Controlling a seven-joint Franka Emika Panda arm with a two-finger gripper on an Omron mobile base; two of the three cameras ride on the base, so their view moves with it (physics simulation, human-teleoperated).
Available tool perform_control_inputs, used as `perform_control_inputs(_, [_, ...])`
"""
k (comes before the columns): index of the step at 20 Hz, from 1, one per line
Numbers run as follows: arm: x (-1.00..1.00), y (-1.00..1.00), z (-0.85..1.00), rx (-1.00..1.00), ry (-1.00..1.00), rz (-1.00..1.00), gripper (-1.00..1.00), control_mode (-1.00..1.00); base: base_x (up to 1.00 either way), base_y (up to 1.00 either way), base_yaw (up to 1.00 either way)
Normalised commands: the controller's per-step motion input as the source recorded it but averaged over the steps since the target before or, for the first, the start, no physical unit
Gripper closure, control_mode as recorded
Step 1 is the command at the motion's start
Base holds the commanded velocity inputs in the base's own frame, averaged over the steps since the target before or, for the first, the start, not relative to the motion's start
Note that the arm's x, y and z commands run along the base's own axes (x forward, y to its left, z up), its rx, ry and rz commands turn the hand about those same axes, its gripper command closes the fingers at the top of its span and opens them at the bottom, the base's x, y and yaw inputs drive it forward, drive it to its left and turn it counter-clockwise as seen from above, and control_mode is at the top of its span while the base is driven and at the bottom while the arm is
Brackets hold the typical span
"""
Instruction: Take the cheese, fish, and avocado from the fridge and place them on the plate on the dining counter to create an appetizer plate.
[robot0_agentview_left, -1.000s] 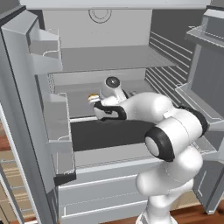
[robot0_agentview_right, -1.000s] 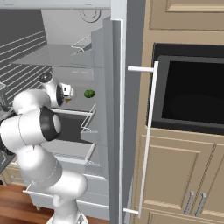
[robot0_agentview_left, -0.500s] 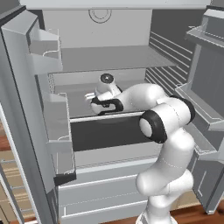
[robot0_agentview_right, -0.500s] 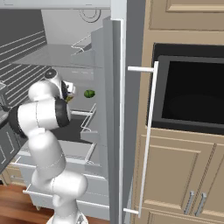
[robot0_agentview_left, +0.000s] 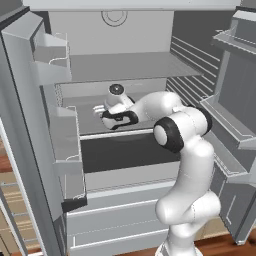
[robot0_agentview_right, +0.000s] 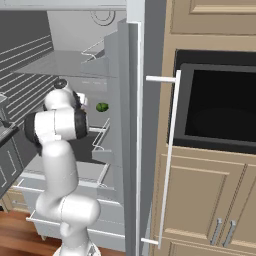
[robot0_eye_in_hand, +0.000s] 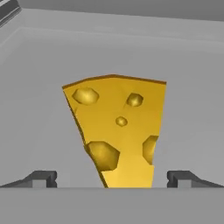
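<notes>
Here, the claw (robot0_eye_in_hand: 112, 178), its jaws spread wide, reaches into the fridge (robot0_agentview_left: 125, 65), the cheese (robot0_eye_in_hand: 117, 131) lying on the shelf squarely between its tips; closing on the wedge looks the next move, plating later.

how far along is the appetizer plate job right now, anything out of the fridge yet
Early stage. Done: the fridge stands open and the arm has reached onto a middle shelf. In hand: nothing gripped; the gripper is open with its fingertips either side of the cheese, which sits on the shelf. Left: close on the cheese and carry it out, then the avocado, which sits inside the fridge, and the fish.
</notes>
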Motion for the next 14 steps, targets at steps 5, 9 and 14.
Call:
perform_control_inputs(5, [0.29, 0.01, -0.32, 0.00, 0.00, 0.00, 1.00, -1.00, 0.00, 0.00, 0.00])
perform_control_inputs(9, [0.14, 0.03, -0.22, 0.00, 0.00, 0.00, 1.00, -1.00, 0.00, 0.00, 0.00])
perform_control_inputs(14, [-0.13, 0.01, -0.02, 0.00, -0.13, 0.00, 1.00, -1.00, 0.00, 0.00, 0.00])
